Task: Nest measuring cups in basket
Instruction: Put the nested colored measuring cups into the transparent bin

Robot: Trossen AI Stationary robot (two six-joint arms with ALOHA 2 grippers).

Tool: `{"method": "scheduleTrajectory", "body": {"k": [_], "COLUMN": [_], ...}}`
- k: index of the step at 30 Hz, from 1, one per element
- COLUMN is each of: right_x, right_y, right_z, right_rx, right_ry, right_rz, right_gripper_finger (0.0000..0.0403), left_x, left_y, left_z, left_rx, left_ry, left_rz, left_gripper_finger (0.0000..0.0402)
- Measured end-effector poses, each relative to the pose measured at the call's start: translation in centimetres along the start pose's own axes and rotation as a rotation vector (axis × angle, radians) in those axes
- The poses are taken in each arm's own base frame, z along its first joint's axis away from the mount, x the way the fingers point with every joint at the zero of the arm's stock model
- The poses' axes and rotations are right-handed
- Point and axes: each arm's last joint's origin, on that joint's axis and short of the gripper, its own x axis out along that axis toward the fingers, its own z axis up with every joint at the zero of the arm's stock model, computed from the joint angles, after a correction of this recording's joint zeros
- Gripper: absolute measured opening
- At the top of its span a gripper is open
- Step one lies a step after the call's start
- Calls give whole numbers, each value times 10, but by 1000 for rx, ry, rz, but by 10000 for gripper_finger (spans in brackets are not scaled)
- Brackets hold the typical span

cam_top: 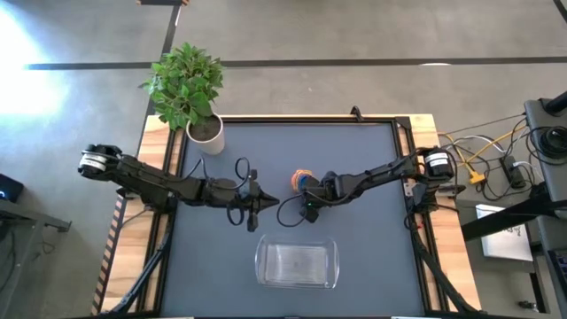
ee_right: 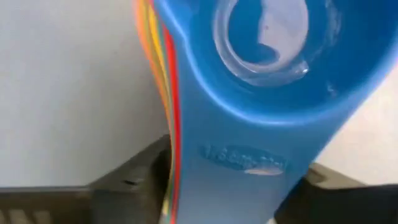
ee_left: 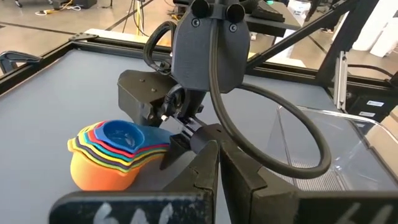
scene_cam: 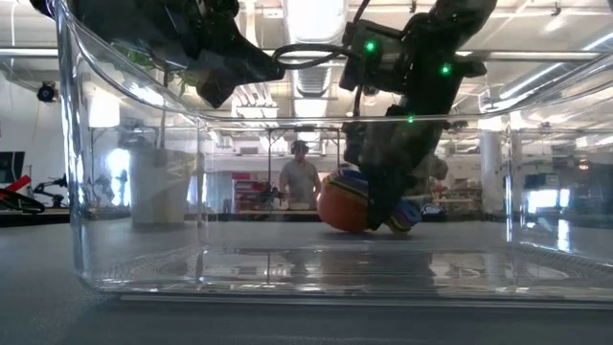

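Observation:
The measuring cups sit nested in one stack (cam_top: 302,180), orange outermost and blue innermost (ee_left: 115,152), just beyond the table's middle. My right gripper (cam_top: 312,190) reaches in from the table's right and is closing on the stack's handles. In the low view the stack (scene_cam: 347,203) shows behind the basket's wall. My left gripper (cam_top: 266,202) is shut and empty, a little to the stack's left and nearer the front. The clear basket (cam_top: 296,263) stands near the front edge and holds nothing. My right gripper has the bundled flat handles (ee_left: 163,138) of the nested cups between its two fingers; the blue handle (ee_right: 249,162) lies on top. The fingers (ee_right: 124,180) come slanting down from the table's right, along the handles. The orange cup's bottom (ee_left: 99,180) looks to be on the table, the stack tilted.
A white pot with a green plant (cam_top: 205,133) stands at the far left corner. The basket's clear wall (scene_cam: 86,192) fills the low view. Cables lie beyond the right edge (cam_top: 478,159). A person (scene_cam: 300,177) stands far back in the room.

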Motion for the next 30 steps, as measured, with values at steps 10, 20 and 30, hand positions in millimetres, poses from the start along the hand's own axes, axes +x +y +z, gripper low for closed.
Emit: {"method": "scheduleTrajectory", "body": {"k": [10, 20, 30], "right_x": [-13, -61, -121], "right_y": [-3, -10, 7], "right_z": [2, 4, -5], "right_rx": [-52, -117, -134], "right_ry": [0, 27, -52], "right_rz": [24, 82, 269], "right_gripper_finger": [126, 114, 33], "left_x": [6, 7, 3], "left_y": [0, 0, 0], "left_z": [-6, -5, 0], "left_rx": [4, 5, 6], "left_ry": [17, 2, -24], "left_rz": [4, 6, 1], "left_gripper_finger": [0, 0, 0]}}
